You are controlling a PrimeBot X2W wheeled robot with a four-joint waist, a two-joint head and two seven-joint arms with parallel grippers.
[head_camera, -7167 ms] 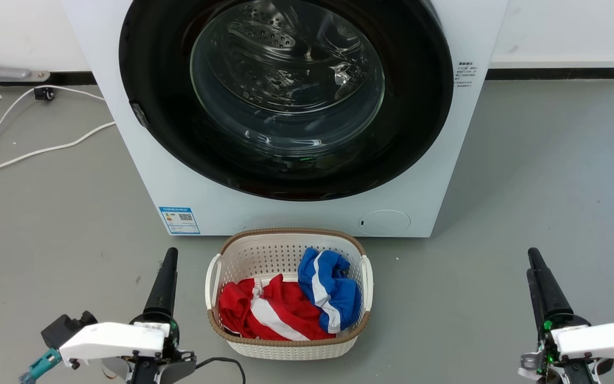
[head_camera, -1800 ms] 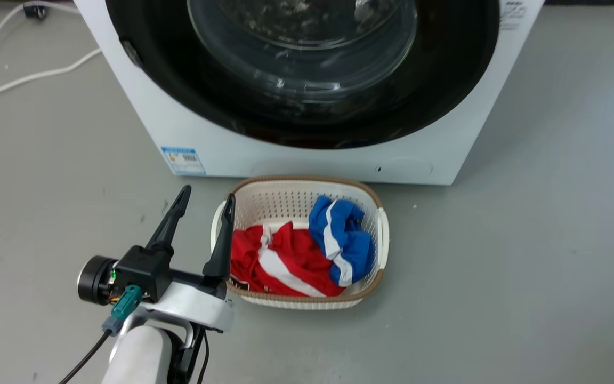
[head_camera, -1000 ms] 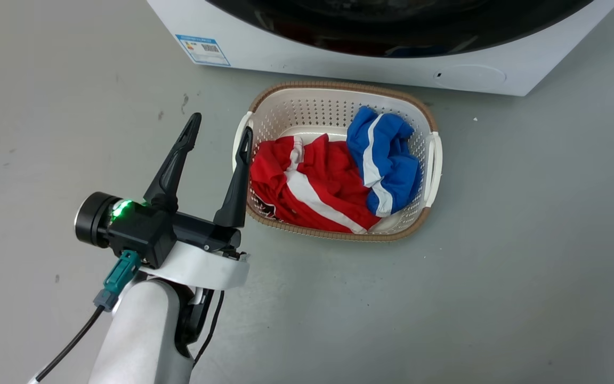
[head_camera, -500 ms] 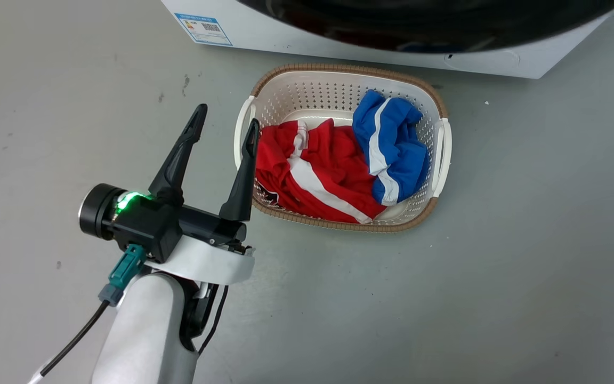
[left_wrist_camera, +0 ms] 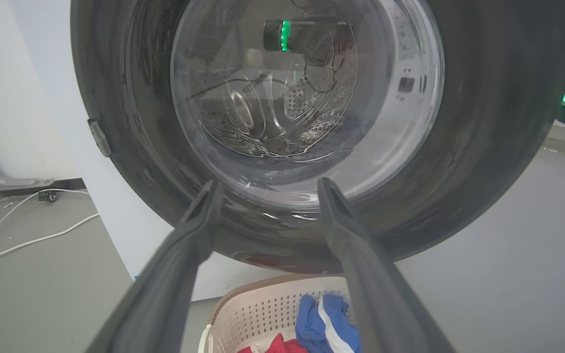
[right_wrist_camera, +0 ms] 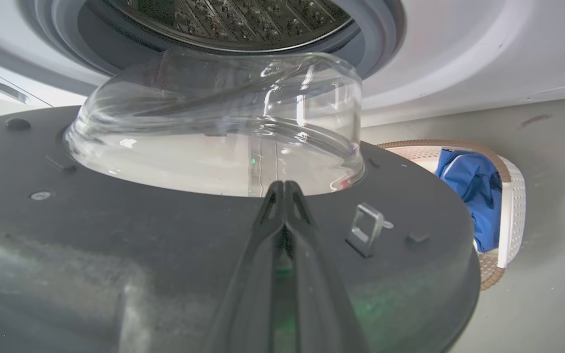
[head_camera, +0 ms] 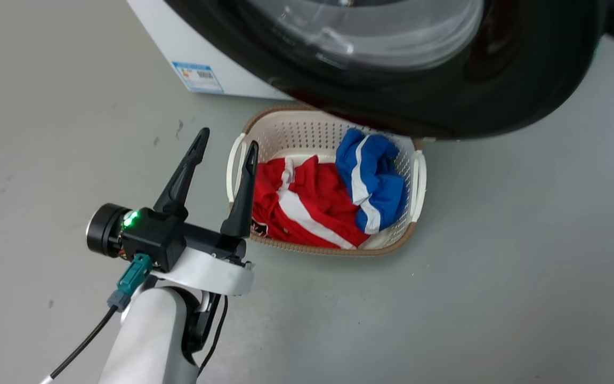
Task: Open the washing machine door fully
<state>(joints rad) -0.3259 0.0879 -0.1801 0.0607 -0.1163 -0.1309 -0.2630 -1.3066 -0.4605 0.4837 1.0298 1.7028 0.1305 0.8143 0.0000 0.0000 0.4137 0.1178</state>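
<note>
The left pincer (head_camera: 227, 140) hangs spread and empty just left of the laundry basket (head_camera: 416, 176), facing the outer side of the washing machine door (head_camera: 525, 80). The door stands part-way out from the washing machine (head_camera: 158, 32), its lower edge over the basket's far rim. The right pincer (right_wrist_camera: 285, 186) — clenched on nothing — points at the door's inner face, so it looks better placed to push the door leftward, where the floor (head_camera: 46, 133) is open.

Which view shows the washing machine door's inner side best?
The right wrist view: the washing machine door shows its inner face and bulging glass, away from the drum. The head and left wrist views show its outer face.
</note>
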